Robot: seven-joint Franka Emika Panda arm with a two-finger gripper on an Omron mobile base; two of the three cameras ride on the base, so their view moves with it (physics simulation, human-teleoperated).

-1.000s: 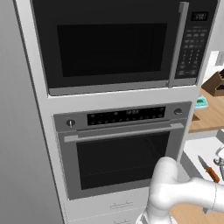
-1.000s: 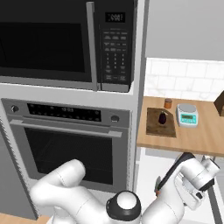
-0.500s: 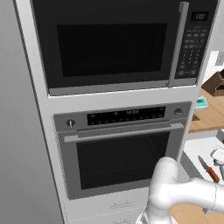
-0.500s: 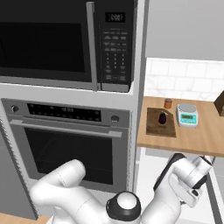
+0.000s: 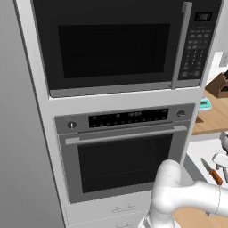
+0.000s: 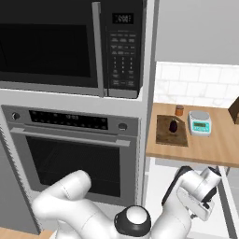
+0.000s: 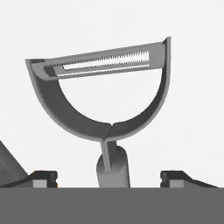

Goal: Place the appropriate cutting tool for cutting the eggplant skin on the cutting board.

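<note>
Gripper (image 7: 109, 177): hanging directly over the peeler, fingertips (image 7: 41, 177) standing wide apart to either side of the handle, not touching it; jaws spread, clamping nothing.
Peeler (image 7: 105, 96): lying flat on a pale surface between the fingertips; Y-shaped grey tool, serrated slotted blade bridging the curved yoke at the far end, short handle pointing back toward the hand.
Arm (image 6: 186, 196): bending down to the right of the oven column, wrist dipping below the wooden counter's edge in the right base view; white elbow (image 5: 178, 196) showing low in the left base view.
Orange-handled knife (image 5: 211, 171): lying on the pale surface at the right edge of the left base view, near the wrist, blade pointing away.
Wall oven (image 6: 74, 154): sitting closed in the column, dark glass door, bar handle, control strip with two knobs.
Microwave (image 5: 116, 42): sitting closed above the oven, keypad on the right.
Wooden counter (image 6: 210, 149): extending right of the column, above the hand.
Cutting board (image 6: 164, 135): lying on the counter beside the column.
Eggplant (image 6: 173, 126): resting on the board, near its middle.
Kitchen scale (image 6: 200, 122): standing just right of the board.
Small brown jar (image 6: 179, 110): standing behind the board, against the tiled wall.
</note>
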